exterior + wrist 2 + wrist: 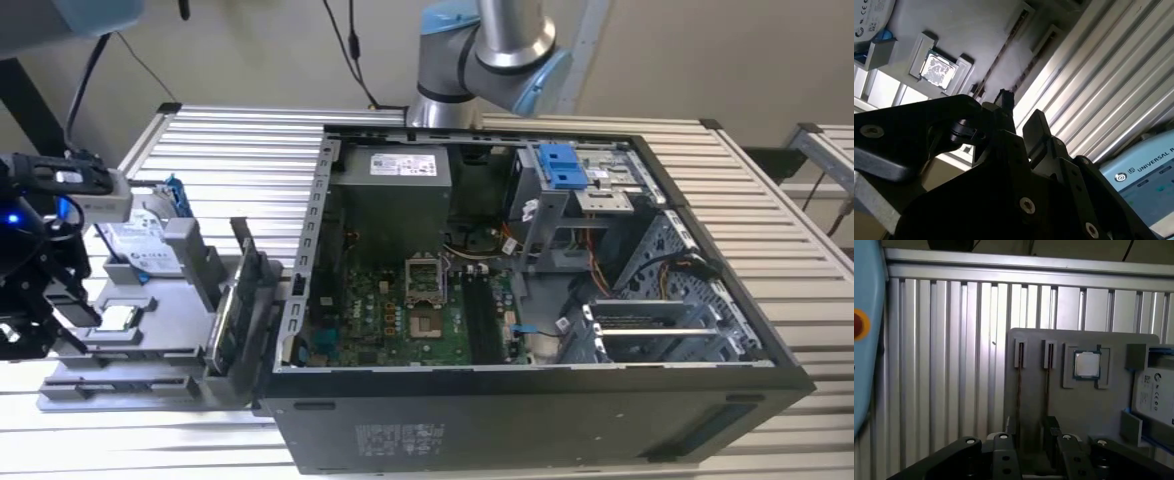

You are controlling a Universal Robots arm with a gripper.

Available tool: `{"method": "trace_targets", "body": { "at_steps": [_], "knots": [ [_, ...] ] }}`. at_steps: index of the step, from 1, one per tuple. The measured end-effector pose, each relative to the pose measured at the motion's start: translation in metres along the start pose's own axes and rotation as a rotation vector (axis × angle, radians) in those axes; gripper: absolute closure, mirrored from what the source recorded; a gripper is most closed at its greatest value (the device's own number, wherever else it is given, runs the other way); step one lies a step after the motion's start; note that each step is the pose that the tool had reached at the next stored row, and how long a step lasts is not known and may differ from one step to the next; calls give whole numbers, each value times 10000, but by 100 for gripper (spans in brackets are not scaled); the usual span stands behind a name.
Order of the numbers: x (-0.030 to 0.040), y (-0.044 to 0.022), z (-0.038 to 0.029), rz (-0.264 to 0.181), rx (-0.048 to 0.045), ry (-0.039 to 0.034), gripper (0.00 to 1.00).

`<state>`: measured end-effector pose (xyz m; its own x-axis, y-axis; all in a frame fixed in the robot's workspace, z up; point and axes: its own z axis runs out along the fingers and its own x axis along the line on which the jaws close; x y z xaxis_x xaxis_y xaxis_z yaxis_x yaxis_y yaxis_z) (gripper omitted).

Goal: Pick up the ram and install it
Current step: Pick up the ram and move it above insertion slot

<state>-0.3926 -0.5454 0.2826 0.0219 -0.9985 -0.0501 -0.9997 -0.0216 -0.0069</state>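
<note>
- The end effector [1030, 429] is released, with its fingers apart and nothing between them.
- It is close to the gray tray [1079, 410].
- The ram [1019, 377] stands on edge in a tray slot, near the desk's [944, 365] edge on the exterior view's left.

A robotics lab: robot arm [501, 40], opened computer case [507, 425], ribbed aluminium bench [227, 150].

Ram [1019, 385] (edge-on), one end hidden behind pincer [1029, 427], hard drive [1154, 392] cropped
</note>
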Motion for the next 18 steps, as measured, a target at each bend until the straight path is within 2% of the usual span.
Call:
{"method": "trace_targets", "body": {
  "at_steps": [5, 11, 18],
  "knots": [
    [3, 1, 72, 2, -9, -1, 64],
    [7, 2, 128, 14, -245, -3, 64],
    [42, 2, 225, 14, -267, -16, 64]
  ]
}}
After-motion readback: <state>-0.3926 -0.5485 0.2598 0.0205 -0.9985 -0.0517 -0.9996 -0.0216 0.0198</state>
